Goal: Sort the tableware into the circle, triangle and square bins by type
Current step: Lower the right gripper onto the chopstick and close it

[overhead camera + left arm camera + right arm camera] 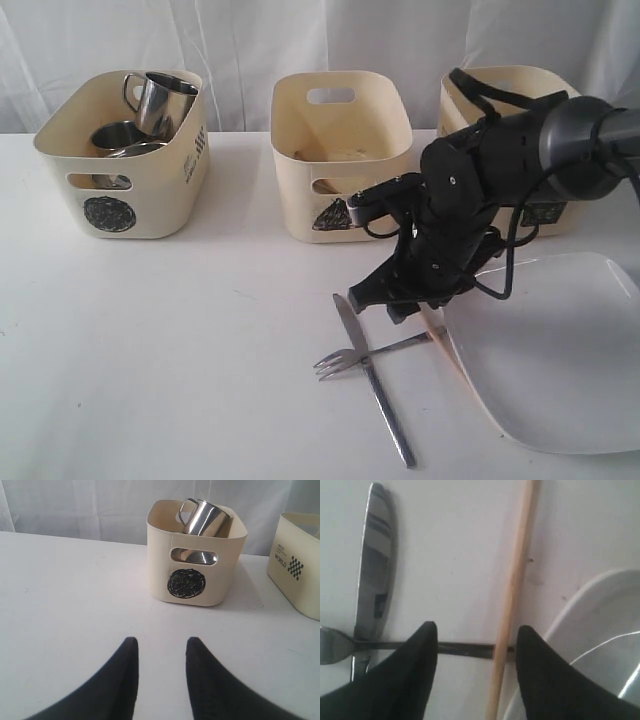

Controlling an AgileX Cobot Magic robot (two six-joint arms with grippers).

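Note:
My right gripper (408,306) (476,630) hangs open just above the table. A wooden chopstick (512,595) (441,336) lies between its fingers, close to one of them, untouched. The chopstick crosses the fork's handle (465,648). The fork (352,357) lies across the steel knife (376,388) (375,580). The large white plate (560,350) (600,625) sits beside them. The circle bin (118,160) (195,565) holds steel mugs (160,100) (202,517) and a steel bowl (122,137). My left gripper (161,645) is open and empty, facing that bin.
The triangle bin (340,190) stands in the middle at the back. A third cream bin (500,85) is half hidden behind my right arm. In the left wrist view, a bin's printed side (297,565) shows to one side. White curtain behind the table.

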